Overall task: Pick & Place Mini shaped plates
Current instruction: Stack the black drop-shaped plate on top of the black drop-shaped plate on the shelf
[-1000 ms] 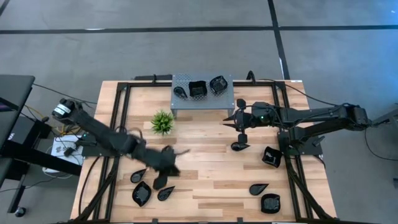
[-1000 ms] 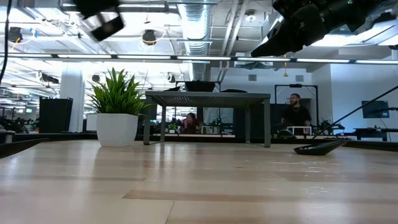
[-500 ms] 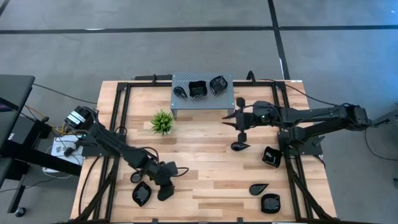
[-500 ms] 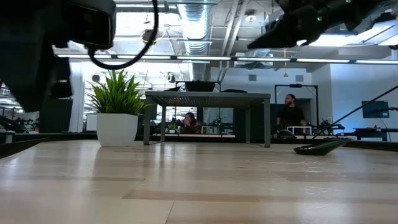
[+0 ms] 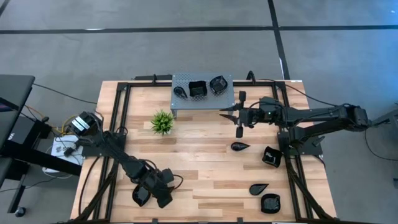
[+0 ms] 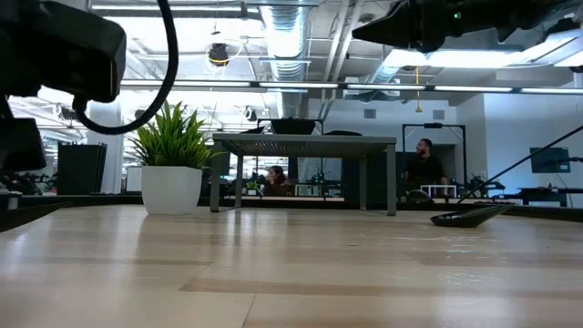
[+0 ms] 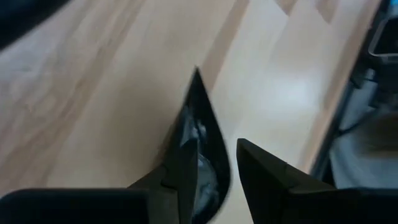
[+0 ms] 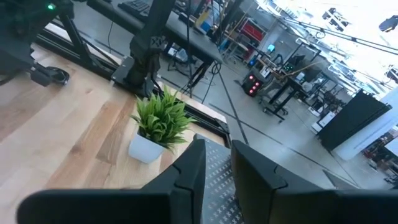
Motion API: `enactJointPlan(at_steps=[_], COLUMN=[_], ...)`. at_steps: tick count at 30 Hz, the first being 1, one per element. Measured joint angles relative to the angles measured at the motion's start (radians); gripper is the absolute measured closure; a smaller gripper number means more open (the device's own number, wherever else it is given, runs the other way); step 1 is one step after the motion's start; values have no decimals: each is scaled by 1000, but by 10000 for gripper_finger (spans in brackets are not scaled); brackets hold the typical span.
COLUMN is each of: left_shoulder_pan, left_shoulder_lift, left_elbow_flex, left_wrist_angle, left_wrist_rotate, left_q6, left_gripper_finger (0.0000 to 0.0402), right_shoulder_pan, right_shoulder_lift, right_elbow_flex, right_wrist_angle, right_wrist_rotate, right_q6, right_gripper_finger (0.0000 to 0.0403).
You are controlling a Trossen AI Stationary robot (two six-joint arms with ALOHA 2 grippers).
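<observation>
Small glossy black mini shaped plates lie about the wooden table. My left gripper (image 5: 163, 194) hangs low at the near left, open, over a leaf-shaped plate (image 7: 200, 118). One finger (image 7: 185, 165) stands over the dish and the other (image 7: 264, 177) outside its rim. A squarish plate (image 5: 140, 195) lies beside it. My right gripper (image 5: 224, 114) is level in front of the grey perforated stand (image 5: 205, 106). It is slightly open and holds nothing (image 8: 217, 149). Three plates (image 5: 198, 89) rest on the stand's top. My left gripper comes down slanting over the leaf plate's wide end (image 7: 214, 168), one finger on each side of its rim. Whether a finger touches the plate, I cannot tell. The plate lies flat on the table.
A small green plant (image 5: 162, 121) in a white pot stands left of the stand. More plates lie at the right: a leaf one (image 5: 239, 146), a squarish one (image 5: 270, 157), and two near the front right (image 5: 258, 188). Black frame rails (image 5: 118, 118) run along both table sides.
My left gripper has gone down and toward the table's near edge, rolling as it went, and now hangs over the leaf plate at the near left. My right gripper has stayed by the stand but has tipped up to level and rolled. No plate has moved.
</observation>
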Motion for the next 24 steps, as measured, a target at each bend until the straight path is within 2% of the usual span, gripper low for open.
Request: enactJointPlan(at_steps=[3, 9, 24], left_shoulder_pan=[-2, 7, 12], left_shoulder_lift=[18, 39, 12], left_elbow_flex=[0, 1, 0], left_wrist_angle=[3, 6, -65], left_wrist_rotate=[-42, -53, -11], left_q6=[1, 18, 240], left_gripper_finger=[289, 289, 289], right_shoulder_pan=[0, 1, 3], right_shoulder_lift=[0, 0, 0], right_elbow_flex=[0, 0, 0], right_wrist_angle=[0, -6, -60], right_wrist_rotate=[0, 0, 0], right_q6=[0, 24, 61], right_gripper_finger=[331, 331, 331])
